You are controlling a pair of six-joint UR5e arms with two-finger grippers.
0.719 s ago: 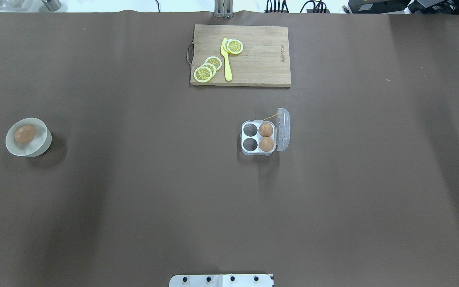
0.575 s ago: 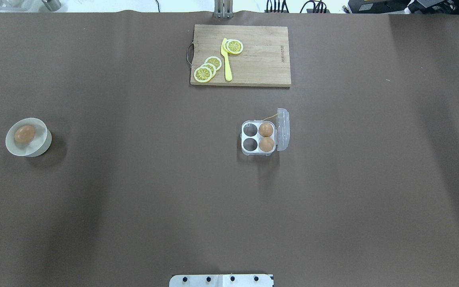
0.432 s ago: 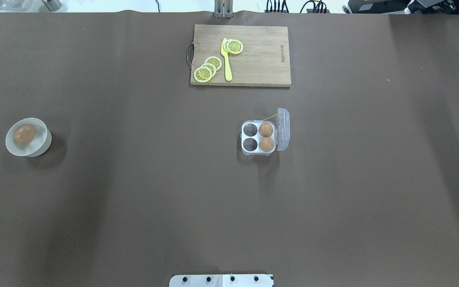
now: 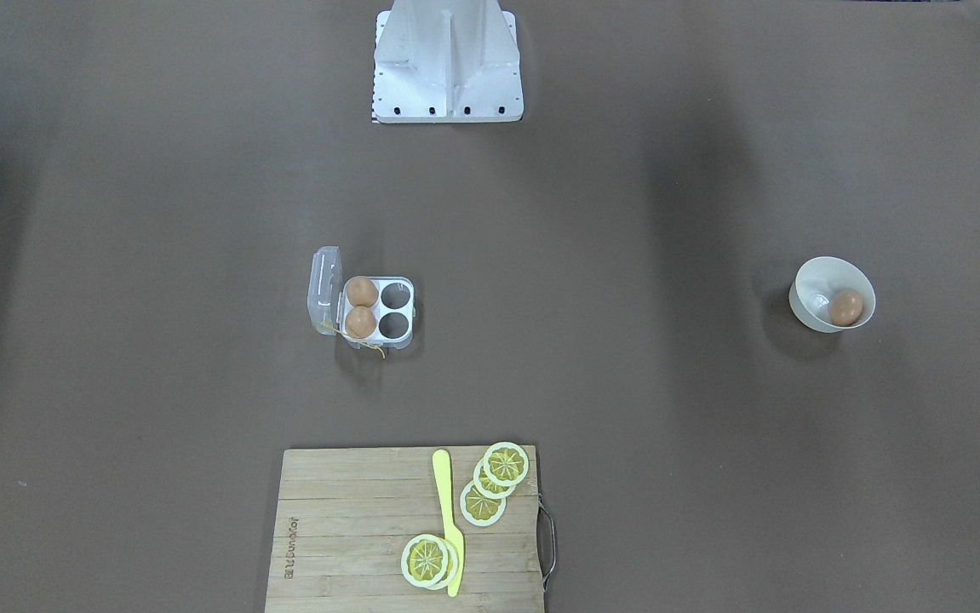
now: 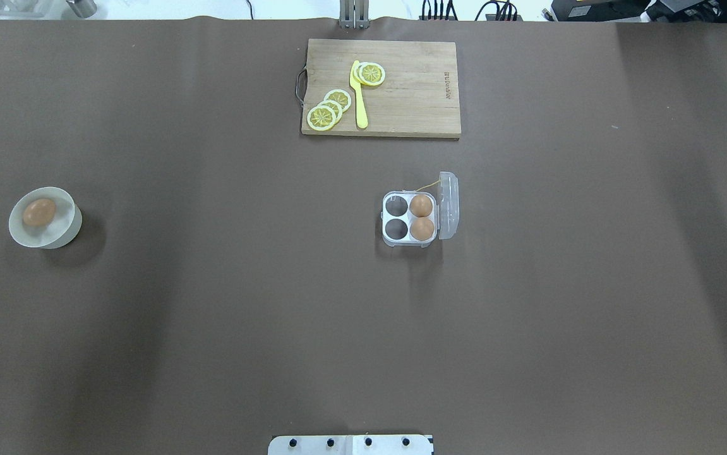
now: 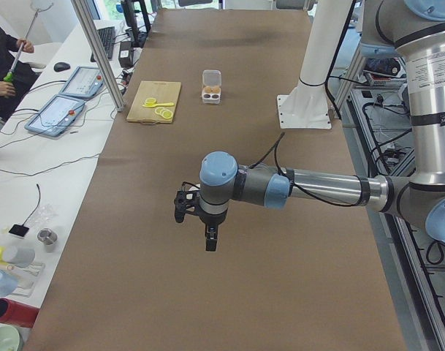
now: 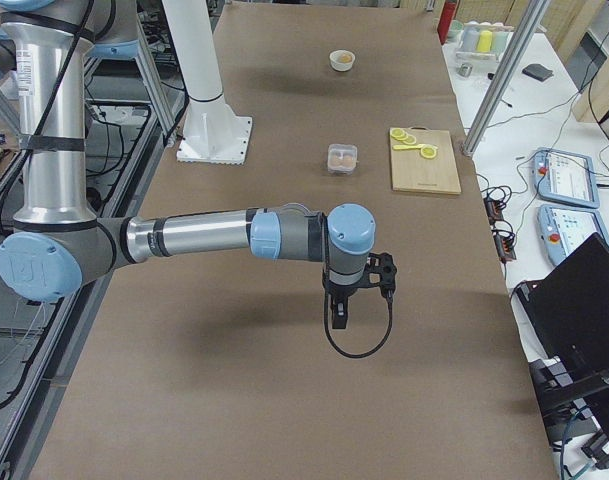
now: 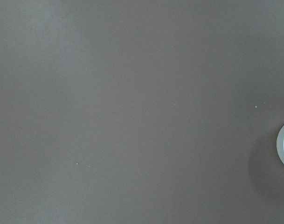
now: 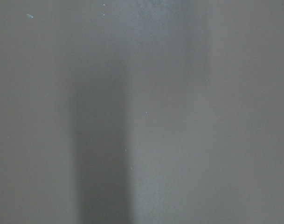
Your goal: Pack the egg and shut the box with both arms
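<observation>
The egg (image 5: pixel 39 212) lay in a bowl (image 5: pixel 67 236), well apart from the open box (image 5: pixel 399 217). The left gripper (image 6: pixel 210 241) and right gripper (image 7: pixel 338 318) hung aloft; how far open either was, I couldn't tell.

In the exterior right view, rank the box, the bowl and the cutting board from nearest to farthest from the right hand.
From the right hand:
1. box, straight ahead up the table.
2. cutting board, about level with it but off to the side.
3. bowl, at the far end.
</observation>
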